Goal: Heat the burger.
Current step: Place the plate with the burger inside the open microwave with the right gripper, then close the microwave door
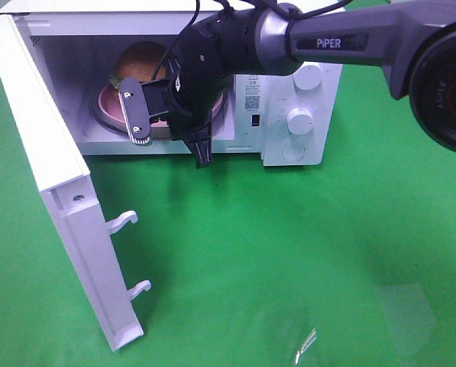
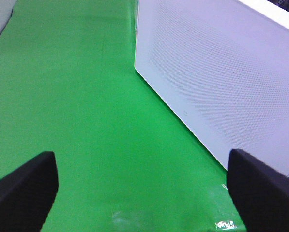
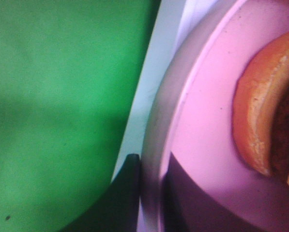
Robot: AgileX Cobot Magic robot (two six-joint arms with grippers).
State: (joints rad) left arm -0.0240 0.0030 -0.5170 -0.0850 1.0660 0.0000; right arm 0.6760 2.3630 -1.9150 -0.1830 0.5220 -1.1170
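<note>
- Toward the near right corner of the flat green surface (image 1: 289, 245) lies a clear, crinkled plastic sheet (image 1: 402, 315).
- The left claw (image 2: 144, 193) hovers high over the surface with its black fingers (image 2: 23, 188) spread wide and nothing between them. Ahead of it stands a white panel with a fine dotted mesh (image 2: 221, 72).
- Toward the left edge, the white hinged microwave door (image 1: 52, 176) stands swung fully open, its two latch hooks (image 1: 124, 220) pointing right.
- The right claw (image 3: 151, 179) reaches into the oven's mouth on the grey-and-black right arm (image 1: 342, 38). Its jaws stand narrow on either side of the front rim of the shallow pink plate (image 3: 207, 121), one black finger (image 3: 129, 193) outside the rim. Whether they grip the rim I cannot tell.
- The plate sits on the grey round turntable (image 3: 156, 125) inside the boxy white microwave (image 1: 319, 46) at the far edge.
- The round golden-brown burger (image 1: 140, 61) rests on the plate, deep in the cavity.
- Two white round knobs (image 1: 308, 76) stand one above the other on the right of the oven's front.
</note>
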